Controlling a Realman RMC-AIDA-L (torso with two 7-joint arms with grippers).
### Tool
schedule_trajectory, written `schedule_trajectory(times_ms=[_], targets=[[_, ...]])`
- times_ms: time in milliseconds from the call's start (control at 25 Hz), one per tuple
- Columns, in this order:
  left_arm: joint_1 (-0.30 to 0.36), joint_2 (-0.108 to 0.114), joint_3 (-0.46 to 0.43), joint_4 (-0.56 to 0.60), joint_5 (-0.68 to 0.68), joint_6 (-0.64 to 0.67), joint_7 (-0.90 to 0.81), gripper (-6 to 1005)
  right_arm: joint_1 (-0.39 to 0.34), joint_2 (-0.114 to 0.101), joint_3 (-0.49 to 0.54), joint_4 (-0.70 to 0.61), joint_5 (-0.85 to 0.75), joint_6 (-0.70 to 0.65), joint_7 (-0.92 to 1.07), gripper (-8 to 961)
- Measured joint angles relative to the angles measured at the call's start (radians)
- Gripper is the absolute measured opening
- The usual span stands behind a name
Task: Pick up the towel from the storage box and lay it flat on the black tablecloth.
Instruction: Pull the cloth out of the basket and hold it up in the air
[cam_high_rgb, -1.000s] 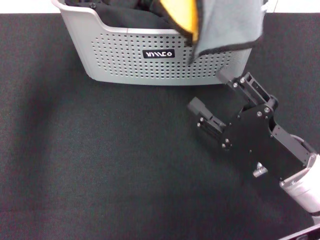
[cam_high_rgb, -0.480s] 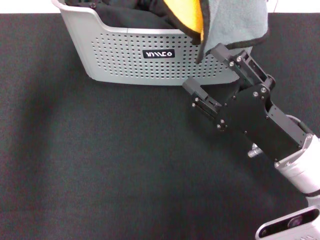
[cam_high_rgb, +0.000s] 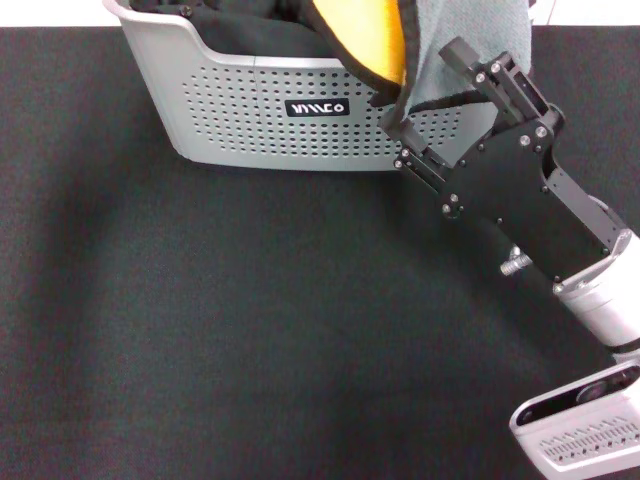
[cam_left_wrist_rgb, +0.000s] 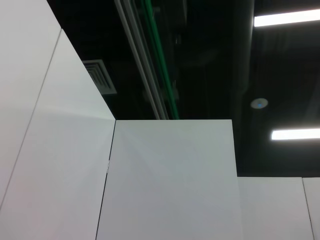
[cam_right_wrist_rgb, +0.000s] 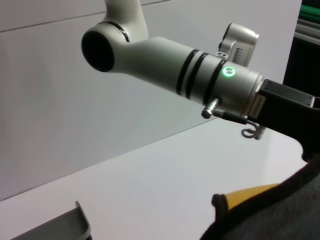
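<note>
The storage box (cam_high_rgb: 240, 115), a light grey perforated basket, stands at the far side of the black tablecloth (cam_high_rgb: 200, 330). The towel (cam_high_rgb: 470, 40), grey with a dark hem and an orange-yellow side, hangs over the box's right end, and its top runs out of the head view. My right gripper (cam_high_rgb: 428, 90) is open, one finger on each side of the towel's lower hem. The right wrist view shows the towel (cam_right_wrist_rgb: 270, 215) below my raised left arm, and only the body of the left gripper (cam_right_wrist_rgb: 295, 107) at the picture's edge.
Smooth black fabric (cam_high_rgb: 250, 35) lies inside the box. A white surface (cam_high_rgb: 50, 12) runs behind the tablecloth. The left wrist view shows only white panels and a dark ceiling with lights. The cloth spreads wide in front of the box.
My right gripper has moved from the cloth up toward the box, so its open fingers now straddle the towel's hanging hem. The towel hangs much as before.
</note>
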Motion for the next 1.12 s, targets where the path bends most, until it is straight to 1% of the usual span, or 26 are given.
schedule_trajectory(times_ms=[160,280,800,960,1120], targets=[[-0.003,0.0,0.0,-0.013,-0.003,0.0,0.0,72,0.005,0.0,0.0,-0.009,0.003,-0.003,0.019,707],[-0.003,0.001,0.0,-0.019,-0.011,0.001,0.0,73,-0.004,0.0,0.001,-0.008,0.001,-0.009,0.019,704],[0.004,0.003,-0.006,-0.023,-0.009,0.002,0.0,77,-0.102,0.0,-0.004,-0.004,-0.016,-0.165,0.022,687],[0.005,0.003,-0.007,-0.024,-0.01,0.002,0.0,78,-0.121,0.0,-0.01,-0.007,-0.031,-0.18,0.019,682],[0.005,0.003,-0.011,-0.024,-0.01,0.001,0.001,79,-0.135,0.0,-0.011,-0.006,-0.044,-0.182,0.015,571]])
